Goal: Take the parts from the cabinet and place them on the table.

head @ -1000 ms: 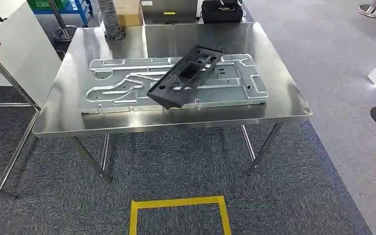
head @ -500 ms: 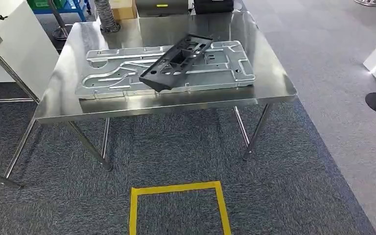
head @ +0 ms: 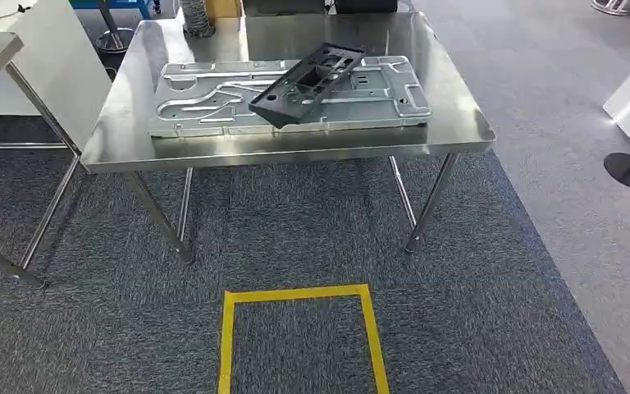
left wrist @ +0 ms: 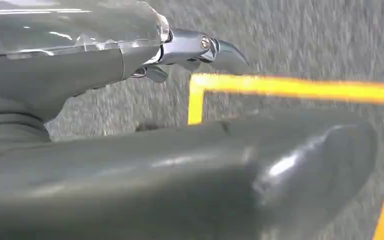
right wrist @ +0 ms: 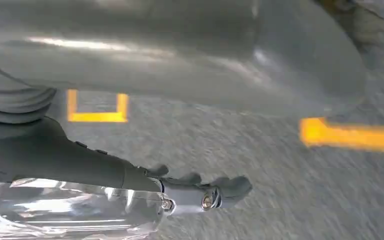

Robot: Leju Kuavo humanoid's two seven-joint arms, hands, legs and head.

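Two parts on table (head: 131, 139): black bracket (head: 308, 74) atop metal plate (head: 213, 103), bracket at 3 o'clock side. Left hand (left wrist: 180, 165), right hand (right wrist: 180, 60) over carpet (head: 295, 230); both open, empty.

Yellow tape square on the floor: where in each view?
Head view: yellow tape square on the grey carpet, before the table.
Left wrist view: its corner, between thumb and fingers of the left hand.
Right wrist view: yellow strip beyond the right hand, probably it.
Shared landmark: the carpet.

yellow tape square (head: 299, 332) (on carpet (head: 500, 312))
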